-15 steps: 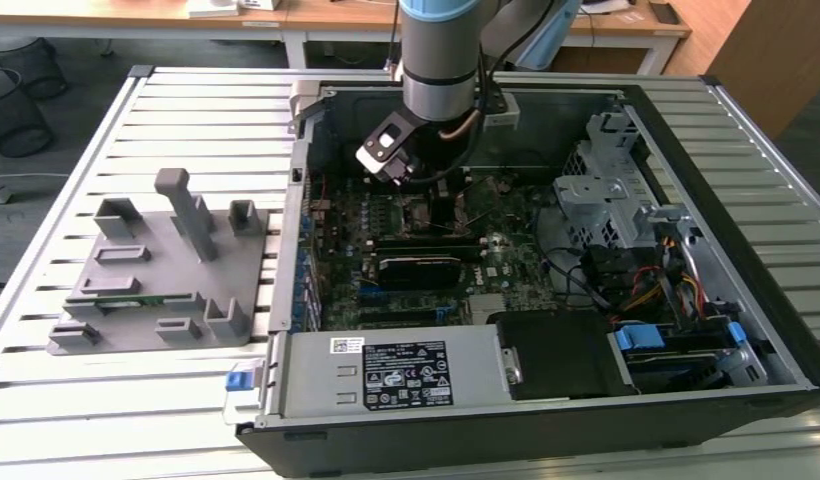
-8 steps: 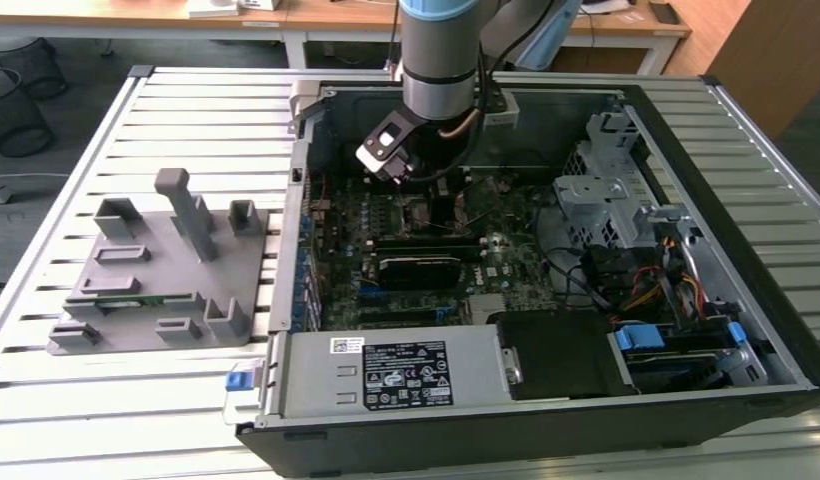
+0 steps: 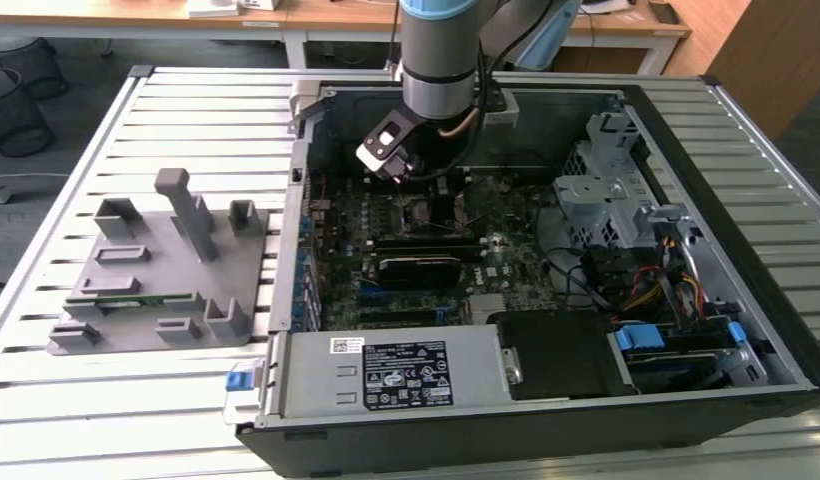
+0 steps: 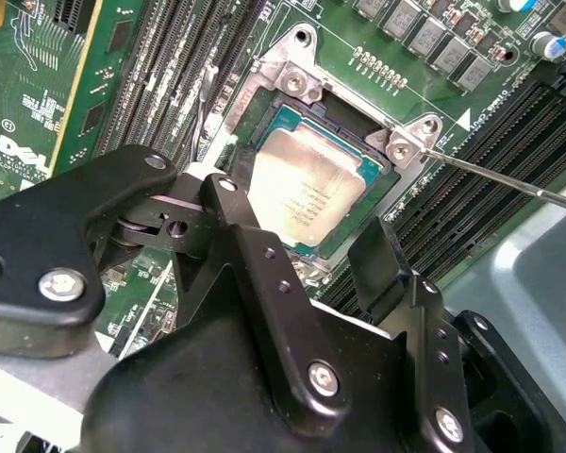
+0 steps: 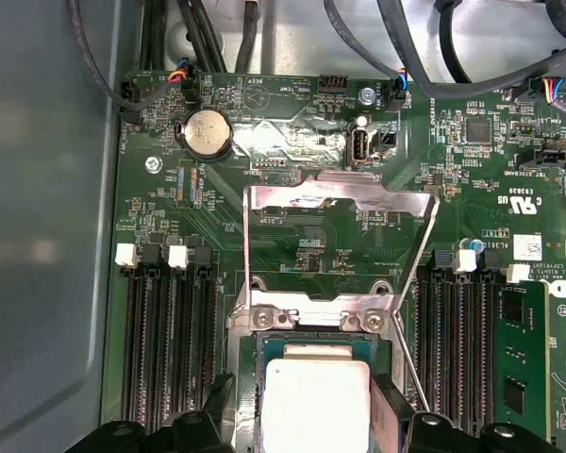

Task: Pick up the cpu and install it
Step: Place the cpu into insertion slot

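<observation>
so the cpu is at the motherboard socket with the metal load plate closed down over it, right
Not quite. The load plate is not closed over it: the first wrist view shows it swung open, lying back clear of the socket. The rest holds: the cpu is at the motherboard socket, its silvery top bare.

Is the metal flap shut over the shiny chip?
No, in the first wrist view the metal flap stands open and the cpu lies uncovered.

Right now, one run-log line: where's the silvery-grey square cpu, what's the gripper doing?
cpu: flat silvery-grey square chip, in open motherboard socket | silver load plate: raised | black gripper: low over cpu, grip unclear
</observation>
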You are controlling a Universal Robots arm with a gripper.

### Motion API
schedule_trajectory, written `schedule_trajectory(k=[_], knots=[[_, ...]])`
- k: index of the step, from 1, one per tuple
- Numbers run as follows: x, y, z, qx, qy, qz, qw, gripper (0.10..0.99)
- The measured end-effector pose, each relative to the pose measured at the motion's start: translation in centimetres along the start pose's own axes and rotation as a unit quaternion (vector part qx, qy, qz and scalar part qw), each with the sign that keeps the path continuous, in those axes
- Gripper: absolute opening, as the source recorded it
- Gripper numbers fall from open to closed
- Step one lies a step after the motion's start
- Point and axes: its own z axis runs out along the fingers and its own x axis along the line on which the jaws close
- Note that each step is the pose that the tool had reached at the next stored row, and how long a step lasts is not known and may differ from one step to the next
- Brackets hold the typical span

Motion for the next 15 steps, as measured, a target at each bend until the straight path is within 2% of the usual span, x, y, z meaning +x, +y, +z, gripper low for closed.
schedule_trajectory(k=[10, 15], knots=[[-0.35, 0.00, -0.02, 0.0000, 0.0000, 0.000, 1.0000, 0.671], [-0.36, 0.01, -0.29, 0.0002, 0.0000, 0.000, 1.0000, 0.671]])
